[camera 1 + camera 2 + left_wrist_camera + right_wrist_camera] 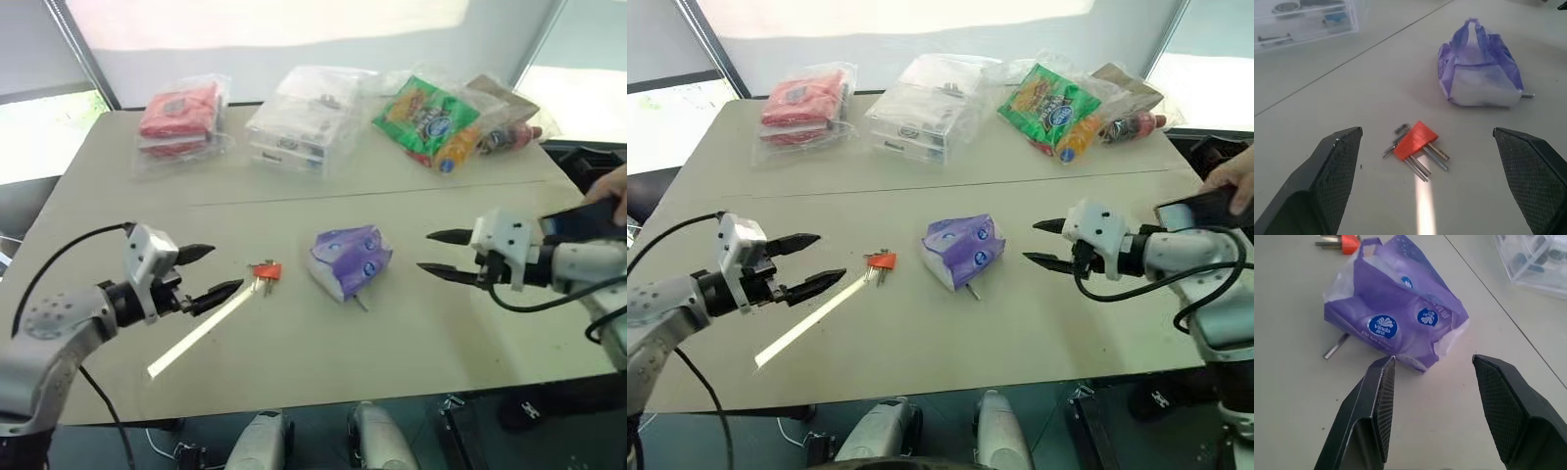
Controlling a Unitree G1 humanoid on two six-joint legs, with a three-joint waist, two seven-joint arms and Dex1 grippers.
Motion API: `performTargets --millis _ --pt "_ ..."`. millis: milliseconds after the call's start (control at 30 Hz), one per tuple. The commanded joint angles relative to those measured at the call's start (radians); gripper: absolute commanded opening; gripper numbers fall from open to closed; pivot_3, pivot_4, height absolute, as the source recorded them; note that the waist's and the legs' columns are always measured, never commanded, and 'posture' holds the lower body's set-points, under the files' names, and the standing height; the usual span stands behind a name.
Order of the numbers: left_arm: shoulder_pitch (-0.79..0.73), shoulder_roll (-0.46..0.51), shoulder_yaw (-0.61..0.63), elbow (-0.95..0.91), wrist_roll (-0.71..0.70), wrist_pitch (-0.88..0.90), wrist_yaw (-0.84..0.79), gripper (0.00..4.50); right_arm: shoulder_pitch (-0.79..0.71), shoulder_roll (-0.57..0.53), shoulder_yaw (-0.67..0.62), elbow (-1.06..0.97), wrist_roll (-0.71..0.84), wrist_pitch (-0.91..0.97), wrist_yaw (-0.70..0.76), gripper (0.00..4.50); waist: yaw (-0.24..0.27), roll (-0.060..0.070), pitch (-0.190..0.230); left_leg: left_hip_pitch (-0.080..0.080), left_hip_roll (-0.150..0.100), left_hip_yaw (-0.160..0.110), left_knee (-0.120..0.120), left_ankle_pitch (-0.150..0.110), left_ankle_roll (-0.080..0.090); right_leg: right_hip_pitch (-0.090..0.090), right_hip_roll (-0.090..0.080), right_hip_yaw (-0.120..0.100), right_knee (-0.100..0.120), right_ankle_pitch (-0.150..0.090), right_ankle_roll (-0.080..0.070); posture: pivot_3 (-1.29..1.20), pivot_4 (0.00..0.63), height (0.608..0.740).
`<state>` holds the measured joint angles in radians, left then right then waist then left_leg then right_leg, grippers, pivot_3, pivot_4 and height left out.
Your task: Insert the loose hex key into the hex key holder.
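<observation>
So the hex key holder [267, 271] is lying flat around the middle of the worktop [294, 352], a bit toward the left edge. It's the little red-orange block with a handful of thin metal keys poking out of it; in the head views the keys fan out toward the front-left, away from the tissue packet. A pale strip of light [196, 338] runs from right by those keys diagonally toward the front left corner.

The loose hex key [1335, 346] is just a thin grey rod sticking out from under the purple tissue packet [349, 259], on the side facing the front edge. Only a short bit of it shows, so I can't make out the bend. Its long axis runs roughly front to back, slightly slanted.

The left gripper [206, 273] hangs above the worktop just left of the holder, fingers spread wide, holding nothing and touching nothing. The right gripper [439, 253] hangs on the other side of the packet, pointing toward it, fingers clearly apart, also empty.

Along the far edge: a red packet [179, 116], a clear plastic box [299, 122], and a green snack bag [426, 117].
</observation>
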<state>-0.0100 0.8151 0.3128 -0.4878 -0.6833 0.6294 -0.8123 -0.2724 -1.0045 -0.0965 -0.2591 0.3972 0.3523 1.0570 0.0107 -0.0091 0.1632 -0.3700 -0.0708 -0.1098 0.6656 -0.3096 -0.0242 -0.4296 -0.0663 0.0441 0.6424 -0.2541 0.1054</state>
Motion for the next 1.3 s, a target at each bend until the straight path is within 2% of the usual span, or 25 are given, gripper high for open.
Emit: performTargets --millis 33,600,967,1100,1300 --pt "-0.012 0.020 0.031 -0.015 -0.048 0.017 -0.030 4.48 -0.032 -0.018 -0.023 -0.049 0.035 0.039 0.024 2.59 0.000 0.000 0.000 0.000 0.000 0.000 0.000 0.000 0.000 0.000 0.000 0.000 0.000 0.000 0.000 0.00 0.150 0.740" --pt "-0.043 -0.019 0.020 -0.049 -0.074 0.047 0.061 4.48 -0.071 0.025 0.025 -0.087 -0.001 0.061 0.004 2.59 0.001 0.000 0.000 -0.001 0.000 -0.001 0.000 0.000 0.000 0.000 -0.001 0.000 -0.001 0.000 0.000 0.00 0.150 0.740" --pt "-0.057 -0.022 0.008 -0.058 -0.085 0.062 0.080 4.48 -0.090 0.125 0.170 -0.094 -0.118 -0.038 -0.021 2.59 0.000 0.000 0.000 -0.002 0.000 -0.001 0.000 0.000 0.000 0.000 -0.001 0.000 -0.002 0.000 0.000 0.00 0.150 0.740" --pt "-0.058 -0.023 0.006 -0.061 -0.086 0.063 0.088 4.48 -0.128 0.149 0.253 -0.058 -0.237 -0.148 -0.025 2.59 0.000 0.000 0.000 -0.002 0.000 -0.001 0.000 0.000 0.000 -0.001 -0.001 0.000 -0.002 0.000 0.000 0.00 0.150 0.740" --pt "-0.038 -0.023 0.011 -0.070 -0.084 0.056 0.093 4.48 -0.186 0.163 0.362 0.121 -0.470 -0.471 -0.058 2.59 0.000 0.000 0.000 -0.002 0.000 -0.001 0.000 0.002 -0.003 -0.001 0.000 -0.001 -0.002 0.000 0.000 0.00 0.150 0.740"
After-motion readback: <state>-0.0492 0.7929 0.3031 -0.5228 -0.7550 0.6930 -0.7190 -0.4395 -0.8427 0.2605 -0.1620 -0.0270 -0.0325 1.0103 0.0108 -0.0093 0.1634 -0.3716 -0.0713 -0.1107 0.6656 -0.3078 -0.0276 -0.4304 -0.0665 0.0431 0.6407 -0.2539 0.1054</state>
